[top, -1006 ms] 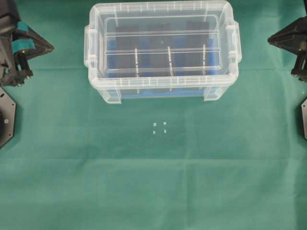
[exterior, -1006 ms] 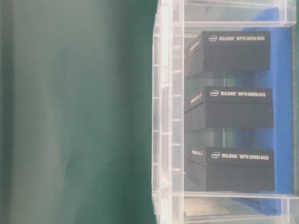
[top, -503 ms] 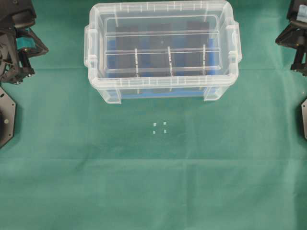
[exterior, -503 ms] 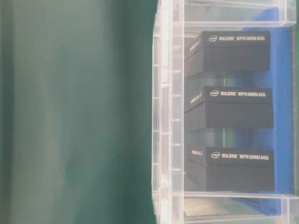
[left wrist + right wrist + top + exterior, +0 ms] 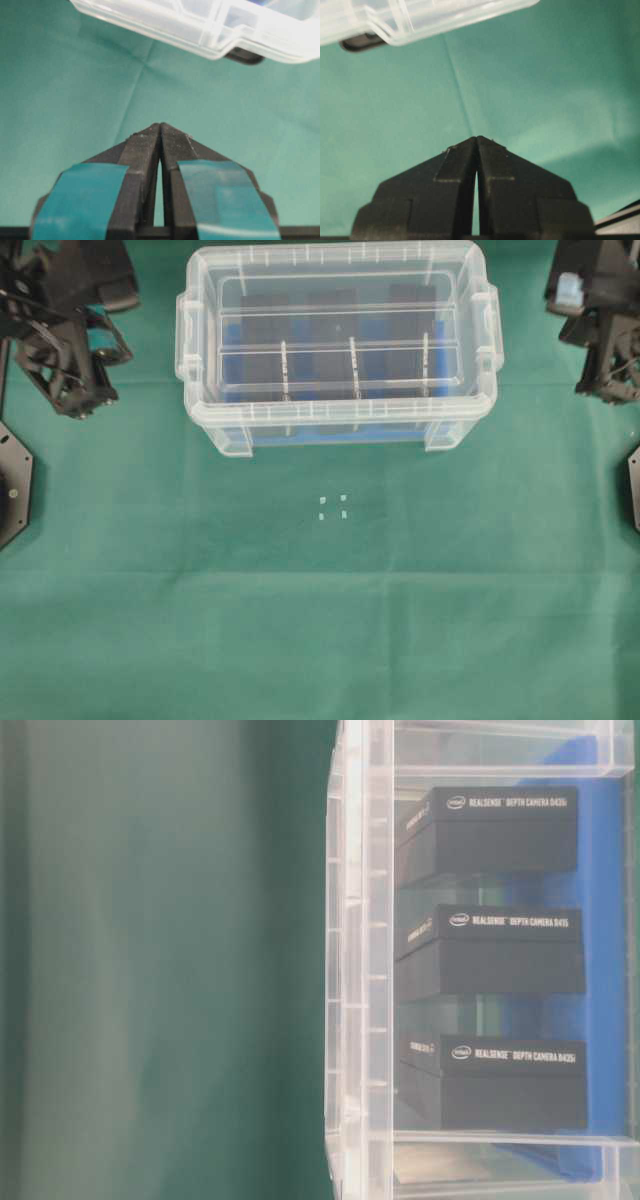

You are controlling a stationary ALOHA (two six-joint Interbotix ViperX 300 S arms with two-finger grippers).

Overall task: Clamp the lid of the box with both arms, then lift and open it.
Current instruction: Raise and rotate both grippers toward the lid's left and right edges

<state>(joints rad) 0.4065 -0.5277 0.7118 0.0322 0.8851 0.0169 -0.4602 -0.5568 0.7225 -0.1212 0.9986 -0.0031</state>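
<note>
- Two grippers, both with tips pressed together and nothing between them: left gripper (image 5: 160,129) over bare cloth, teal tape (image 5: 82,192) on its fingers; right gripper (image 5: 476,141) likewise over bare cloth.
- Neither touches anything. In each wrist view the box edge sits at the top of the frame, near but apart from the tips.
- Overhead: left arm (image 5: 68,335) stands off the box's left end, right arm (image 5: 598,325) off its right end, each well clear of the handle lugs.
- Box (image 5: 338,430) sits at the far centre of the green cloth (image 5: 320,630); lid (image 5: 338,265) is seated on it, rim flush all round.
- Three black blocks (image 5: 490,950) rest on the blue bottom (image 5: 600,970), seen through the wall.
- Step in hand, by my reading: approach; the clamp is not yet begun.
- Next move calls for both sets of jaws to part, then close in on opposite lid ends at rim height, evenly, so the lid lifts level.
- Four small white marks (image 5: 333,506) lie on the cloth in front of the box, off the approach lines.
- Nothing stands between either gripper and the lid. Risk: catching the tub lug instead of the lid rim.
</note>
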